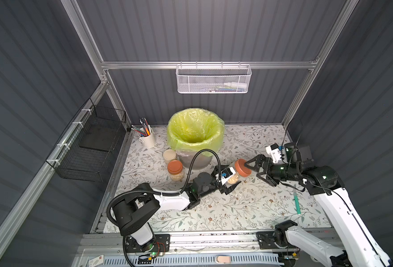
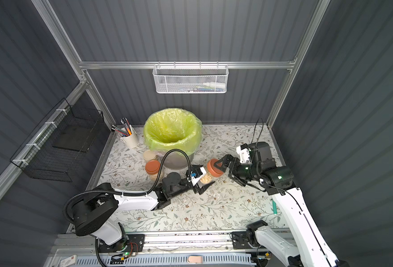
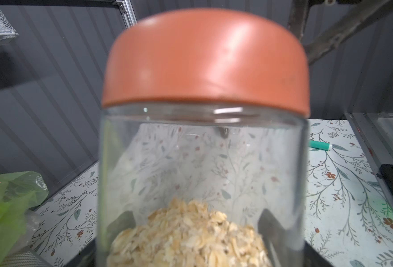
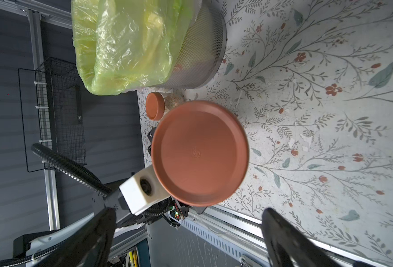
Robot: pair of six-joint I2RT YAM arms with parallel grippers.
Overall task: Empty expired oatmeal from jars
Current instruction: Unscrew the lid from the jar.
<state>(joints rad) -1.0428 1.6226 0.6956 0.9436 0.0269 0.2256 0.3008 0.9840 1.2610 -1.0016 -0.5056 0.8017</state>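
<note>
now, held jar [image 1: 233, 177]: lifted, leaning, terracotta lid [image 1: 243, 167] on and turned toward the right arm.
oatmeal [image 3: 188, 233]: loose heap at the glass end; the part near the lid has none.
left claw [image 1: 229, 179]: clenched on the held jar's glass body.
right claw [image 1: 252, 171]: released, jaws wide, just before the lid; touching or not, i cannot tell.
second jar [image 1: 175, 171]: upright, closed, flakes inside.
third jar [image 1: 169, 156]: cream top, beside the bin [image 1: 202, 163]; content unclear.
bag [image 1: 195, 129]: yellow-green, lines the bin.
</note>
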